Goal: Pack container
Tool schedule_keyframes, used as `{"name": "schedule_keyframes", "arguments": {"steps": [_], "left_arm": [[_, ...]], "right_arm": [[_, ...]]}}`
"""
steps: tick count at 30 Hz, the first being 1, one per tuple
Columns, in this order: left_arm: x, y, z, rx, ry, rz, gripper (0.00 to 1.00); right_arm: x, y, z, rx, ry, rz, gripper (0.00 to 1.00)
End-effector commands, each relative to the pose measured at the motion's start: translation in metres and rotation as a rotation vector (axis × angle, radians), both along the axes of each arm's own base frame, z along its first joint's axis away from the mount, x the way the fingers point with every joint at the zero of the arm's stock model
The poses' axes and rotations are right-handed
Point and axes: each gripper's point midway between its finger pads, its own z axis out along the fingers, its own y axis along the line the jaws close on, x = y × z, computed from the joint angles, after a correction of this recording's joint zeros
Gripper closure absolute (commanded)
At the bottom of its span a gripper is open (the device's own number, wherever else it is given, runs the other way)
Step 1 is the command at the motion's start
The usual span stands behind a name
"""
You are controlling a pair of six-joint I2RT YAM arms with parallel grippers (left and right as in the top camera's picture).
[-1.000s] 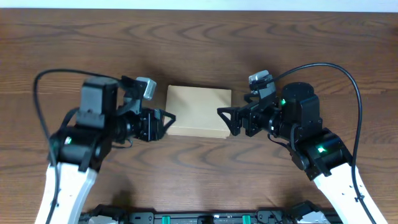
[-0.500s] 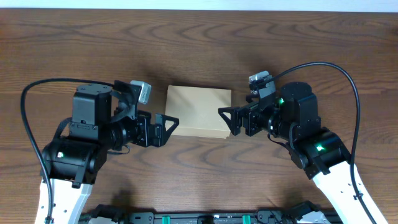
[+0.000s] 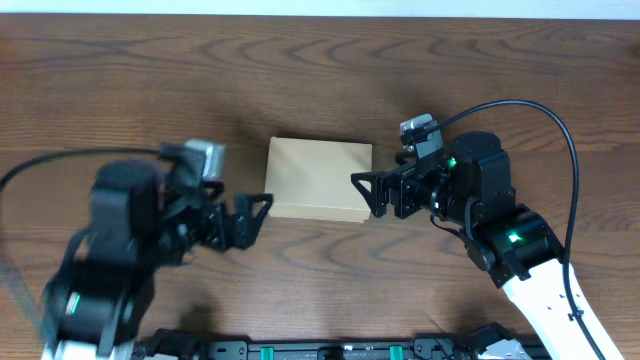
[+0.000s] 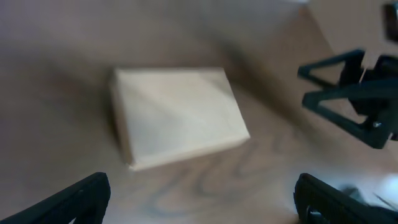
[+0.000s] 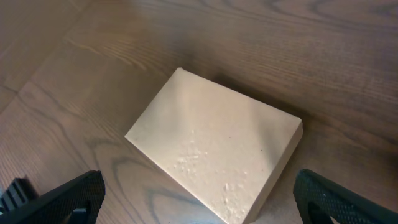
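Two arms share my screens, over one dark brown wood-grain table (image 3: 320, 60) that fills every view. Biggest on it are the arms themselves. The black-and-white left arm (image 3: 125, 230) is smeared with blur in the overhead feed. The black-and-white right arm (image 3: 490, 195) is sharp, with green lights on it and a thin black cable (image 3: 565, 130) looping over it.

Between them, near the table's middle, lies the small rectangular tan cardboard container (image 3: 319, 178), flat on the wood with its lid down. My right wrist feed shows the container (image 5: 217, 158) plain on top apart from a rough speckled patch.

The black left gripper (image 3: 258, 218) sits just off the container's near-left corner, jaws spread wide. In my left wrist feed the container (image 4: 180, 115) lies ahead of the two black fingers (image 4: 78, 196), apart from both, though that feed is soft.

The black right gripper (image 3: 360, 196) is at the container's right end, jaws likewise spread. From above one tip overlaps the edge, and I cannot tell whether it touches. In the right wrist feed its fingers (image 5: 65, 199) sit at the bottom corners, clear of the container.
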Motion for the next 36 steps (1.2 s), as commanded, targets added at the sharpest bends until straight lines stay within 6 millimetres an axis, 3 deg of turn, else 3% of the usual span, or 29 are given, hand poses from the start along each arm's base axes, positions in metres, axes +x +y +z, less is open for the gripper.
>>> {"name": "schedule_keyframes", "arguments": {"steps": [1,3,6,14,20,30,36], "left_arm": [[-0.006,0.037,0.017,0.084,-0.144,0.184,0.05],[-0.012,0.049,0.024,0.087,-0.230,0.241,0.05],[-0.016,0.059,0.019,0.069,-0.335,0.293,0.05],[-0.002,0.055,-0.048,-0.016,-0.474,0.292,0.05],[0.008,0.054,-0.085,-0.039,-0.522,0.295,0.05],[0.017,0.055,-0.133,-0.070,-0.521,0.318,0.05],[0.016,0.055,-0.141,-0.062,-0.488,0.316,0.05]], "right_arm": [[0.001,0.001,0.002,-0.003,-0.006,0.000,0.01],[0.001,0.001,0.002,-0.003,-0.006,0.000,0.01],[0.001,0.001,0.002,-0.003,-0.006,0.000,0.01],[0.001,0.001,0.002,-0.003,-0.006,0.000,0.01],[0.001,0.001,0.002,-0.004,-0.006,0.000,0.01],[0.001,0.001,0.002,-0.004,-0.006,0.000,0.01],[0.001,0.001,0.002,-0.003,-0.006,0.000,0.01]]}}
